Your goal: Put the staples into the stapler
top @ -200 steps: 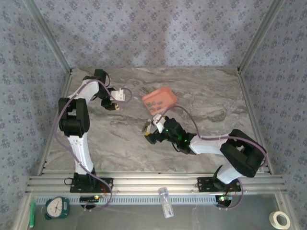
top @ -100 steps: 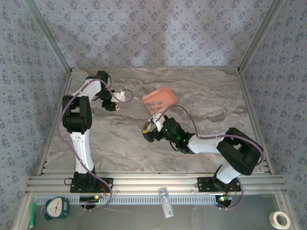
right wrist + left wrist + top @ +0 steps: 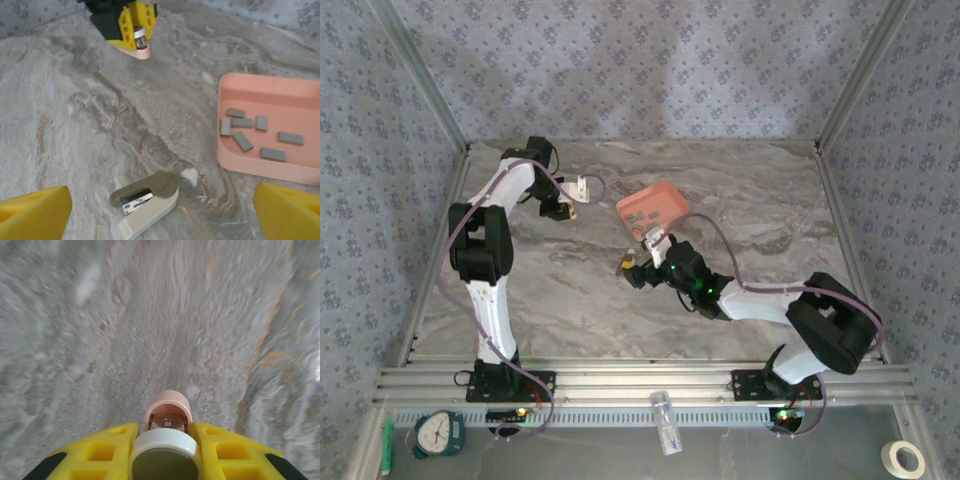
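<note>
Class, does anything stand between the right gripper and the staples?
Nothing covers them: the staples lie open in the tray, and only its low near wall faces the open right gripper.

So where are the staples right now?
In the right wrist view, the staples lie loose inside the salmon-pink tray at right; from above, that tray sits mid-table, just beyond the right gripper.

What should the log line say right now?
left gripper: shut on pink piece | right gripper: open | stapler: lying on table | staples: in tray
</note>
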Robot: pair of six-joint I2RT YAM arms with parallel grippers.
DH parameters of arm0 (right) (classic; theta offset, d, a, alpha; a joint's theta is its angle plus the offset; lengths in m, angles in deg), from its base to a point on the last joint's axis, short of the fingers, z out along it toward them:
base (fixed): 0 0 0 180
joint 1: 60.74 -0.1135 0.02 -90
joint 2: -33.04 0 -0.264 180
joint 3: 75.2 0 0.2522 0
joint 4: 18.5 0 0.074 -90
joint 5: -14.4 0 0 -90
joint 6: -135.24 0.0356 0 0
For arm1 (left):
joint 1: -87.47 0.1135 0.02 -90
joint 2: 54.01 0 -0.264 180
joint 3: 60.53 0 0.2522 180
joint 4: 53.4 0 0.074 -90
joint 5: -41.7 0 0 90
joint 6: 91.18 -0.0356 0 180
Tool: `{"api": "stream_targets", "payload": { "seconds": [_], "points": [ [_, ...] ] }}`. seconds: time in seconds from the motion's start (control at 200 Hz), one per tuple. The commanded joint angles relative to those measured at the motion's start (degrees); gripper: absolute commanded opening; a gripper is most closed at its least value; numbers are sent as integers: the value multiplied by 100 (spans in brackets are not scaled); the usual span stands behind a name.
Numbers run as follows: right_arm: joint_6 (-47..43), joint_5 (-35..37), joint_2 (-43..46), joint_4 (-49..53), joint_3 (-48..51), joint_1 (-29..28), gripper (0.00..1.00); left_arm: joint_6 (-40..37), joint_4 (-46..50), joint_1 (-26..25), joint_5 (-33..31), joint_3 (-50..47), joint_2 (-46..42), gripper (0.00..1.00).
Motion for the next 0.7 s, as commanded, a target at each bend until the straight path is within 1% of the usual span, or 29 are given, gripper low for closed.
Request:
{"api": "stream_targets", "payload": {
  "seconds": [0.0,0.075,0.16,0.2,0.285,0.355,0.44,0.53,0.595,0.695],
  "points": [
    [36,9,487,43,3,169,93,683,537,-78,968,207,-869,15],
    [-112,-258,673,-45,21,262,91,1077,506,-87,1671,-18,-1254,15],
    [-353,-669,794,-59,-34,381,87,1438,263,-130,2499,-570,-1773,15],
    [-431,-861,835,-44,-66,452,85,1677,-44,-167,2752,-947,-2059,14],
    [-530,-1225,921,-41,-122,582,81,2282,-1060,-288,3237,-1943,-2780,14],
    [-624,-1492,976,-177,-116,662,79,2644,-1902,-406,3460,-2741,-3384,14],
    [-807,-1768,973,-435,-84,701,76,3522,-3118,-512,3615,-3680,-4085,14],
    [-1213,-2431,870,-521,-173,712,68,4422,-4396,-591,3910,-4592,-4730,14],
    [-1432,-2896,761,-478,-303,709,63,4749,-5114,-686,3968,-5200,-5144,14],
    [-1481,-3391,599,-466,-520,692,63,5168,-6164,-755,3899,-6044,-5640,13]
  ]
}}
